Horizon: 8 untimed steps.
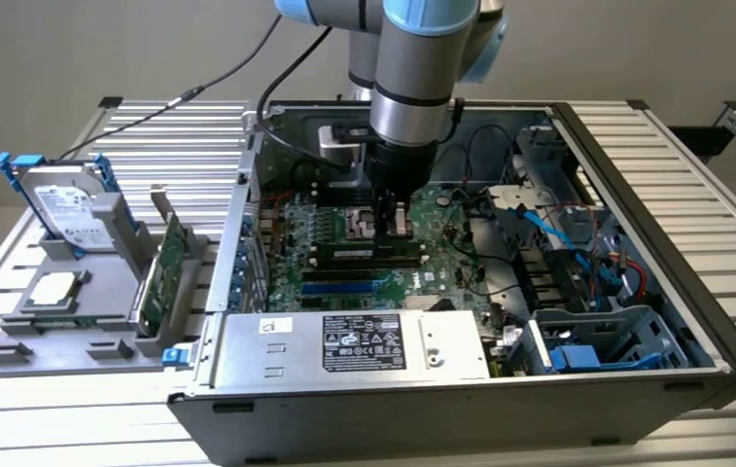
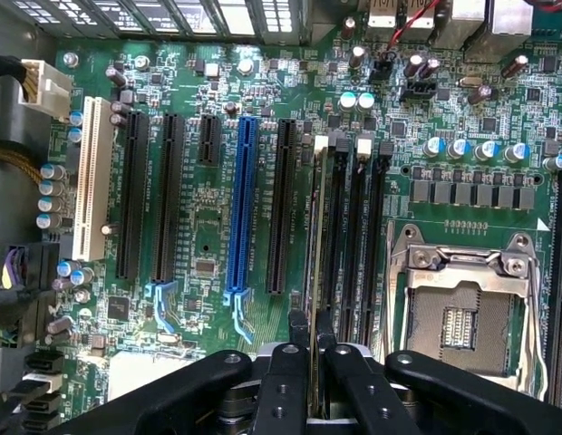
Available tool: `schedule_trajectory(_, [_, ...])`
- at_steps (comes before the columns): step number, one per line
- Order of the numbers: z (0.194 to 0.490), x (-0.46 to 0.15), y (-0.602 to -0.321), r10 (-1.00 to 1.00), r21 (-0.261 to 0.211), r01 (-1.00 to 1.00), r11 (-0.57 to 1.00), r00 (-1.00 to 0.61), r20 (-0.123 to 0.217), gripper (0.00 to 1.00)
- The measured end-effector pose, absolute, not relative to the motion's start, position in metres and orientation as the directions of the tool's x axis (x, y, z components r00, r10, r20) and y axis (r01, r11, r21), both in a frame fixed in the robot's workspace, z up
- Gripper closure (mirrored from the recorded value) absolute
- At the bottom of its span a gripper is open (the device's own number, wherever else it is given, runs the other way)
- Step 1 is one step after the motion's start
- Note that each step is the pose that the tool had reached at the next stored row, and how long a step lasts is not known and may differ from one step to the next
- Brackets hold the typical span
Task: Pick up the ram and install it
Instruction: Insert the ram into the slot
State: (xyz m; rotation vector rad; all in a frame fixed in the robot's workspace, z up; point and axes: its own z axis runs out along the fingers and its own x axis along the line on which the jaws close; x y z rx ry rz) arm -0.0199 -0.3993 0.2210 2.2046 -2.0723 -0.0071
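Ram (image 2: pixel 314 263), a long narrow green circuit-board stick seen edge-on, is pinched by the black metal gripper (image 2: pixel 312 331). It is held upright so its edge lines up with the long black memory slots (image 2: pixel 353 245) (not yet seated, I judge). In the exterior view it sits at twelve o'clock from the grey power-supply box (image 1: pixel 355 345).

A plain beige wall (image 1: pixel 95 49) crosses the upper frame; a slatted grey metal tabletop (image 1: pixel 69 428) lies below, evenly lit.
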Motion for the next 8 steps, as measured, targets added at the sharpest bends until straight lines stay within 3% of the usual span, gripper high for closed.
schedule_trajectory(8, [0.2206,-0.0194,-0.3994,-0.995,0.088,-0.995,-0.056,0.063,0.076,0.86])
